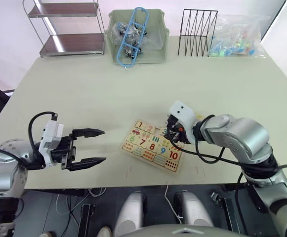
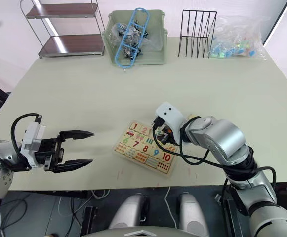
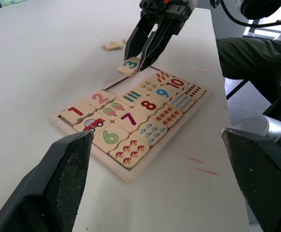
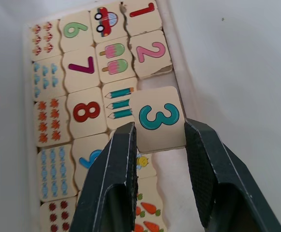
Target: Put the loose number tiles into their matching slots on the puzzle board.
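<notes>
I see a pale green table (image 1: 84, 94) beneath the puzzle board (image 1: 133, 148). My right gripper (image 4: 159, 137) pinches the 3 tile (image 4: 158, 118) over the board's far edge; left gripper (image 1: 91, 146) gapes, well apart.

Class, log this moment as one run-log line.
right gripper: shut on 3 tile, above puzzle board | 1, 2 seated | left gripper: open, idle

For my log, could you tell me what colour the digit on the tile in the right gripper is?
Teal; the 3 tile shows best in the right wrist view.
</notes>
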Tool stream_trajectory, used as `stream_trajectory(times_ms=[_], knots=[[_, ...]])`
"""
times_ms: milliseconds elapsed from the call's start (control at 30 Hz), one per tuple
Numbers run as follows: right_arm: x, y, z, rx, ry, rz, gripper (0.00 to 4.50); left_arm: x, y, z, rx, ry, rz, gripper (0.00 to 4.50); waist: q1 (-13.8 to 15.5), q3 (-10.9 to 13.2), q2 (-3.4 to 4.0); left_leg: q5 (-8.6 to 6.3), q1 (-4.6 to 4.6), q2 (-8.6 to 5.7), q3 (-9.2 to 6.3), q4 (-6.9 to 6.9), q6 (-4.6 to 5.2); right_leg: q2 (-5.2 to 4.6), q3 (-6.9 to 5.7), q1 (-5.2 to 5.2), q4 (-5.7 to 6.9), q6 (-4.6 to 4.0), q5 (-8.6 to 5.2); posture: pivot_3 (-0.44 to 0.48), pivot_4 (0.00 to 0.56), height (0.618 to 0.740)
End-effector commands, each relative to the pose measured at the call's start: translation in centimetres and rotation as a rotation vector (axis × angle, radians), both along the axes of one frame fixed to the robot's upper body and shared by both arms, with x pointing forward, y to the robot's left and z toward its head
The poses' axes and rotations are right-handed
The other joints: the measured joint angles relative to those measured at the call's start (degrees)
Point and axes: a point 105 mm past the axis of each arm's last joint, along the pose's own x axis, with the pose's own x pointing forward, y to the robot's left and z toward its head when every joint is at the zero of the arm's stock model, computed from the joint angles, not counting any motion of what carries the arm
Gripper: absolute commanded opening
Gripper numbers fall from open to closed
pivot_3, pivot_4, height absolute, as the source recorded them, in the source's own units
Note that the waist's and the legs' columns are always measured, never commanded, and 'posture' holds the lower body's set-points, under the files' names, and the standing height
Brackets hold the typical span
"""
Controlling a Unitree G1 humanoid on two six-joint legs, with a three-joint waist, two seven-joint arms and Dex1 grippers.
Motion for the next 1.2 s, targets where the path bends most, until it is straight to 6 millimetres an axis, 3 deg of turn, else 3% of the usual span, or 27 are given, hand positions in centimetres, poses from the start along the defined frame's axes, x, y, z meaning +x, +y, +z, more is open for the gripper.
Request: stream_trajectory(times_ms=[33,1200], knots=[[0.4,0.7,0.6,0.004,-0.037,0.005,0.89,0.0,0.0,0.8,0.007,-0.040,0.007,4.50,0.0,0.0,0.00,0.00,0.00,0.00,0.00,0.00,0.00,0.01,0.00,0.00,0.00,0.00,0.00,0.000,0.150,0.739],[1.3,2.5,-0.3,-0.031,-0.055,0.098,0.89,-0.6,0.5,0.4,0.006,-0.032,0.046,4.50,-1.2,0.0,0.01,0.00,-0.01,0.00,0.00,-0.06,0.00,-0.02,0.01,-0.04,-0.02,0.00,0.00,0.000,0.150,0.739]])
